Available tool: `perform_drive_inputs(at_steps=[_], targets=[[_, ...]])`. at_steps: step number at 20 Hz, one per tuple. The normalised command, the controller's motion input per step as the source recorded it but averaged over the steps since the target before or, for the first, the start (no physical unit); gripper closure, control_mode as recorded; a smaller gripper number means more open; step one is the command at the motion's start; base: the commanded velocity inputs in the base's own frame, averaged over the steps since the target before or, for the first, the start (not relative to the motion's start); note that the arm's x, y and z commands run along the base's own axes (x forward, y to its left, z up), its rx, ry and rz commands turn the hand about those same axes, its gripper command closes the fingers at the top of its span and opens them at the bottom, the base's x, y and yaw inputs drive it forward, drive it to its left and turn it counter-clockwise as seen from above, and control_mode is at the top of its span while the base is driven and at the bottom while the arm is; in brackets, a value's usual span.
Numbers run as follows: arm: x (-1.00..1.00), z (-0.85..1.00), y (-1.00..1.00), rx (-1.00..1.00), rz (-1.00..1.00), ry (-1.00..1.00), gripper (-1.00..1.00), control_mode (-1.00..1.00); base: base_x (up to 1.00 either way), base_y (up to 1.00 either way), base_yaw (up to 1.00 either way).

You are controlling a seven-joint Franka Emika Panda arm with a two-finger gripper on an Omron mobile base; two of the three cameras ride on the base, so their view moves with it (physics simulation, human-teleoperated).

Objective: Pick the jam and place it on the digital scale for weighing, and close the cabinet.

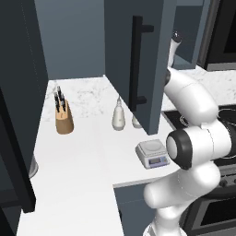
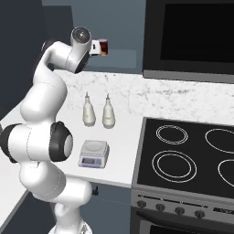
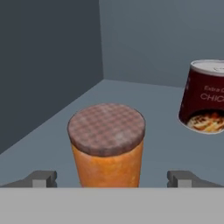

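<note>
Closest to us in the hand view stands the jam [image 3: 107, 146], an orange-brown jar with a chequered brown lid, upright on the grey-blue cabinet shelf [image 3: 162, 131]. Our gripper [image 3: 113, 178] has its two grey fingertips [image 3: 43, 178] spread wide, one on each side of the jar at about 9 and 3 o'clock from it, neither touching the glass; we hold nothing. At 2 o'clock from the jam sits a dark red can [image 3: 204, 97] with a silver top, well apart from the jar and tilted in this view. The shelf's back and side walls are plain slate blue.

From the left base view we see the cabinet [image 1: 138, 60] door swung open, its long black bar handle [image 1: 137, 62] facing us, above a white marble counter [image 1: 78, 152]. On that counter the digital scale [image 1: 151, 153] rests near the front edge with its platform bare. At 11 o'clock from it stand two white teardrop bottles [image 1: 119, 115], and farther left a wooden knife block [image 1: 64, 117].

From the right base view our arm reaches up toward the shelf, where the can [image 2: 103, 46] shows beside the wrist. The scale [image 2: 93, 153] sits at 9 o'clock from a black four-ring cooktop [image 2: 187, 157], with a dark oven unit [image 2: 189, 36] above.
</note>
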Motion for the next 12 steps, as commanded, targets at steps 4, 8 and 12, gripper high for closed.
perform_drive_inputs(at_steps=[4,8,12], targets=[[0.09,0.0,0.05,0.0,0.0,0.0,-1.0,-1.0,0.0,0.0,0.0],[0.08,0.0,0.02,0.0,0.0,0.0,-1.0,-1.0,0.0,0.0,0.0],[0.09,0.0,0.0,0.0,0.0,0.0,-1.0,-1.0,0.0,0.0,0.0]])
